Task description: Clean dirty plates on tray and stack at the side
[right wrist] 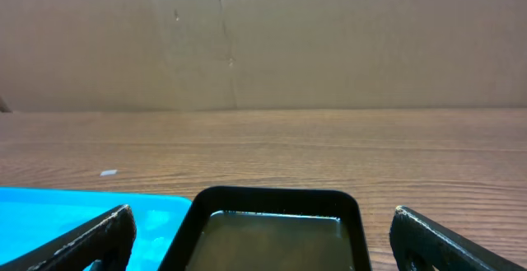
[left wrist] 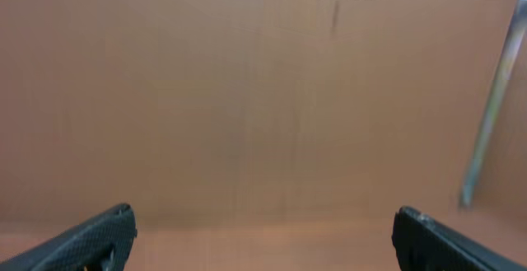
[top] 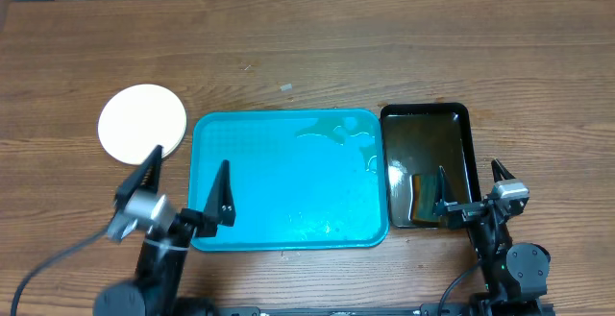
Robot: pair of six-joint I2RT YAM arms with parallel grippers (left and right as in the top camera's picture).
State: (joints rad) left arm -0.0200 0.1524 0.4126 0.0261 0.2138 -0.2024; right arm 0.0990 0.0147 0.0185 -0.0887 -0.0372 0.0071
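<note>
Plates [top: 142,124]: stacked on the worktop [top: 384,47] just beside the blue tray's L short edge, not touching it; top one pale, no smear seen; no. in stack can't be told from above
Blue tray [top: 288,116]: no plates on it; only wet patches twd the far R corner and near edge
Black tray [top: 425,110]: close against the blue tray's R side; brown liquid w/ sponge [top: 423,197] lying in it
L jaws: wide open, nothing btwn them; over the blue tray's near L corner, near the stack but not on it
R jaws: wide open, nothing held; over the black tray's near end, by the sponge
Wrist views: L shows only a blurred brown surface; R looks across the black tray to bare worktop
Done (judged): plates appear cleaned, off the tray and piled at the side
Left (judged): little or nothing; at most, arms to pull clear
</note>
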